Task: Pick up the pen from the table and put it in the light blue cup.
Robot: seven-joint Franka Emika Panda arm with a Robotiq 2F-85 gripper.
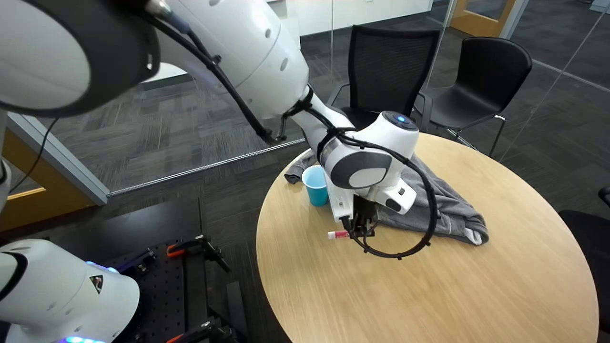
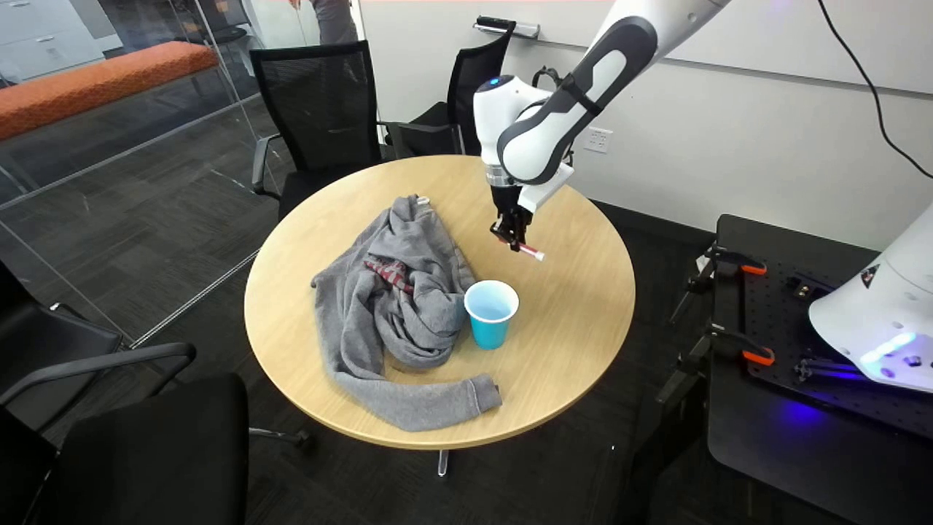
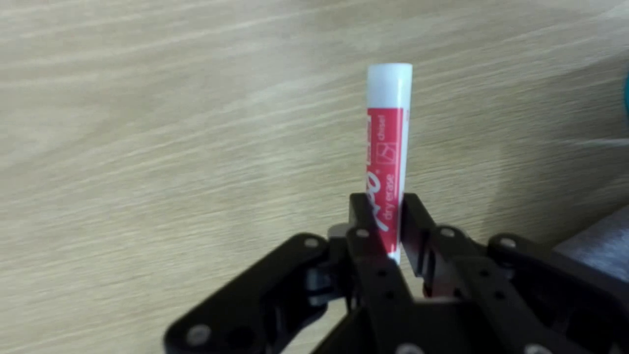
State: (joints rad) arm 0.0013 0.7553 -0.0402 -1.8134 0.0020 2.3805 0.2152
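The pen is a red and white dry erase marker (image 3: 386, 147); it also shows in both exterior views (image 1: 338, 234) (image 2: 532, 251). My gripper (image 3: 384, 216) is shut on the pen, with a finger against each side of it. The pen's rear part is hidden by the gripper. The pen is held roughly level, near the tabletop; I cannot tell how high above it. The light blue cup (image 1: 316, 190) stands upright on the table, apart from the gripper. It shows in both exterior views (image 2: 490, 329), and a sliver shows at the wrist view's right edge (image 3: 627, 96).
A crumpled grey sweater (image 2: 408, 313) lies on the round wooden table (image 1: 305, 281), next to the cup. It reaches under the arm in an exterior view (image 1: 438, 209). Black chairs (image 2: 317, 109) stand around the table. A black cable loop (image 1: 431, 214) hangs from the wrist.
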